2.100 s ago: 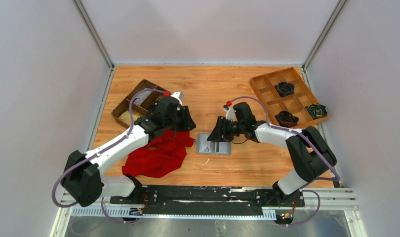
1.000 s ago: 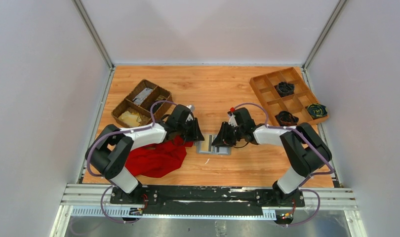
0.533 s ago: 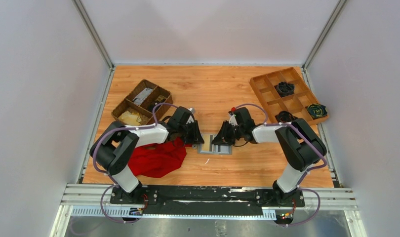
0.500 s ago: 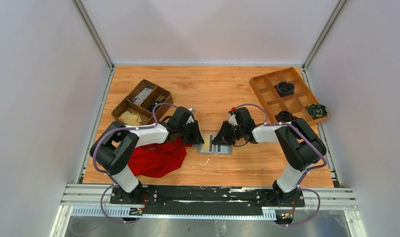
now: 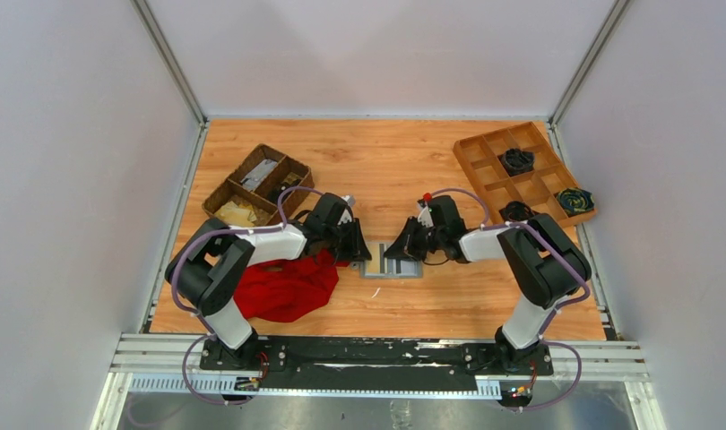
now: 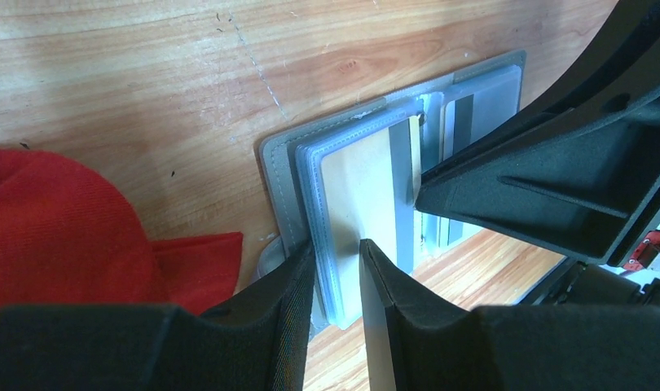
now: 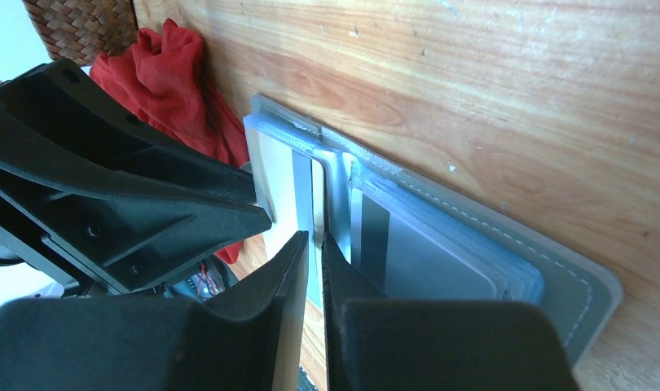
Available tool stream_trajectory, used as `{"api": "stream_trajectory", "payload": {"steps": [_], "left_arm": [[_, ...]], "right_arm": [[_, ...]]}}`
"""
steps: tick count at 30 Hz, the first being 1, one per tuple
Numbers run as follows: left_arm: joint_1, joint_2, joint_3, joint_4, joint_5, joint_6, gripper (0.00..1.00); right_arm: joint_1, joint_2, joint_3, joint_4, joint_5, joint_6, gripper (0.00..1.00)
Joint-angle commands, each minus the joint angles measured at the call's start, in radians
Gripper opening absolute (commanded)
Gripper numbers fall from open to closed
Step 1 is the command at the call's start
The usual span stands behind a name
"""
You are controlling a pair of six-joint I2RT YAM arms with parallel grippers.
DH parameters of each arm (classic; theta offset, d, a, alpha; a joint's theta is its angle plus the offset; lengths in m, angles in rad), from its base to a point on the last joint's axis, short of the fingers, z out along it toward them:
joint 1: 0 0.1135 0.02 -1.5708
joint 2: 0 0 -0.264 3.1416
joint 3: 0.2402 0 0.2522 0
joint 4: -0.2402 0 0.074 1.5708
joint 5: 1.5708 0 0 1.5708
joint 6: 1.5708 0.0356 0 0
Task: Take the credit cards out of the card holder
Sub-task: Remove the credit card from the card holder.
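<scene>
A grey card holder [image 5: 391, 266] lies open on the tabletop [image 5: 386, 161]. Its left flap is between the still closing left fingers [image 6: 298, 301]; a tan credit card [image 6: 355, 187] is nipped edgewise by the nearly closed right fingers [image 7: 290, 269]. Thin, stiff and probably slick, it is best held at its exposed edge.

The card holder [image 6: 282, 175] is lying partly hidden beneath the left gripper [image 6: 336, 265] — the right gripper [image 7: 314, 238] is masking the half behind it; the right one is gripping a card, the left one is still closing.
</scene>
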Motion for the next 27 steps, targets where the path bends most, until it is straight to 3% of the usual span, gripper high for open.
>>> {"api": "stream_trajectory", "payload": {"steps": [1, 6, 15, 27], "left_arm": [[-0.012, 0.070, -0.017, -0.034, -0.008, 0.022, 0.33], [-0.018, 0.080, -0.016, -0.034, -0.004, 0.023, 0.29], [-0.021, 0.081, -0.014, -0.034, -0.001, 0.031, 0.00], [-0.025, 0.093, -0.012, -0.007, 0.012, 0.048, 0.00]], "right_arm": [[-0.005, 0.017, -0.027, 0.088, -0.049, 0.034, 0.15], [-0.006, 0.015, -0.036, 0.092, -0.047, 0.035, 0.16], [-0.011, 0.029, -0.042, 0.102, -0.047, 0.039, 0.14], [-0.018, 0.015, -0.073, 0.048, 0.028, 0.013, 0.26]]}}
